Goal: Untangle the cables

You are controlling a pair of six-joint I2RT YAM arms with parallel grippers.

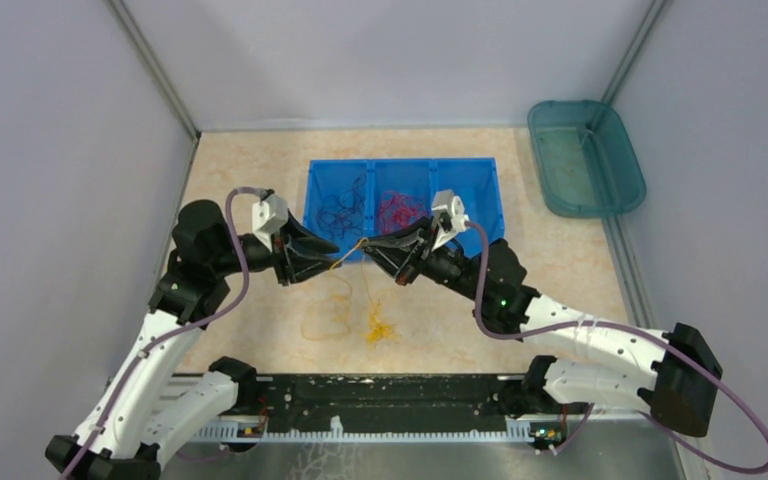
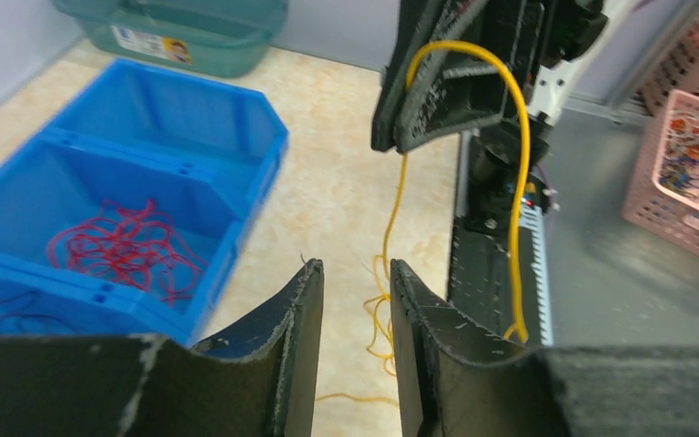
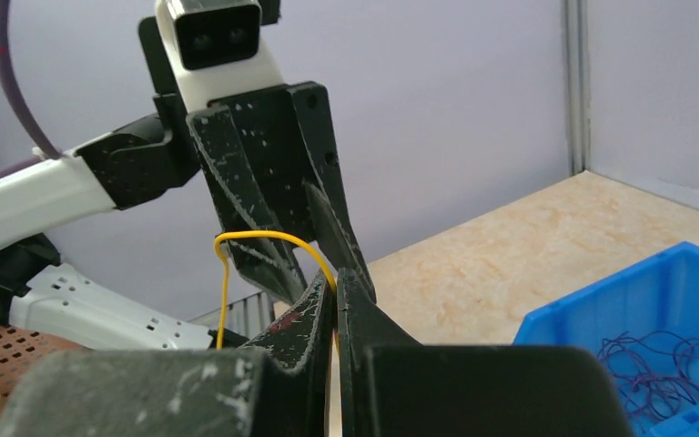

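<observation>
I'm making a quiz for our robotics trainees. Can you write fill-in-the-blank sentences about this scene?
1. The right gripper is shut on a thin cable coloured ___.
2. The red cables lie in the blue bin's ___ compartment.
3. Unlike the right one, the left gripper is ___.
Missing words: yellow; middle; open.

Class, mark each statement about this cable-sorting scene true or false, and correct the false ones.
1. The right hand is shut on a yellow cable. True.
2. The left hand is clamped shut. False: its jaws stand apart, gripping nothing.
3. Red cables lie in the middle compartment of the blue tray. True.
4. The yellow heap lies inside the blue tray. False: it lies on the table, in front of the tray.
</observation>
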